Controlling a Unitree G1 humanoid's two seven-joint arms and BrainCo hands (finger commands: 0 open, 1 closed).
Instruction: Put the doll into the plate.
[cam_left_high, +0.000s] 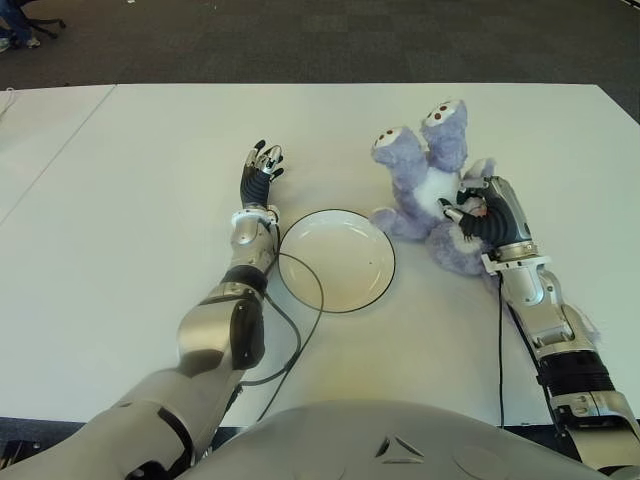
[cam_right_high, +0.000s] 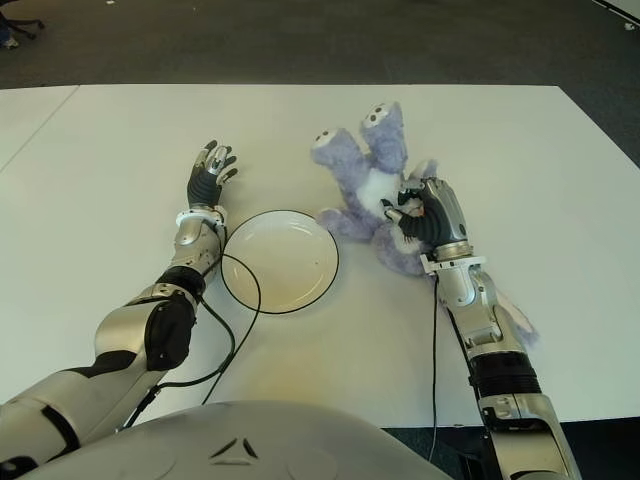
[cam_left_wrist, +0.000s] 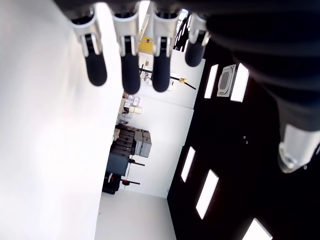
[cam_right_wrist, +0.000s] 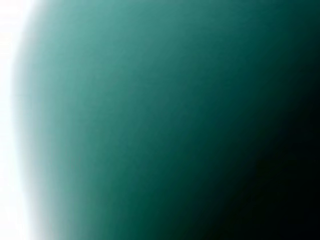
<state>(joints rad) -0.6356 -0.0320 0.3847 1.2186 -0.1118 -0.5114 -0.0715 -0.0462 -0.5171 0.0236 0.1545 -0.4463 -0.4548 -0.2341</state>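
Left eye view: my right hand (cam_left_high: 490, 215) is curled into the doll (cam_left_high: 425, 180), which lies on the table (cam_left_high: 140, 180) at three o'clock of the plate (cam_left_high: 337, 260) — beside it, not in it. My left hand (cam_left_high: 260, 170) shows at ten o'clock of the plate, fingers (cam_left_wrist: 95, 65) straight and holding nothing. Right wrist view — only a blur.

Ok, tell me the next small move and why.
Probably lift the doll and carry it left over the plate: the right hand is curled on it, still on the table beside the plate. The left hand shows open.
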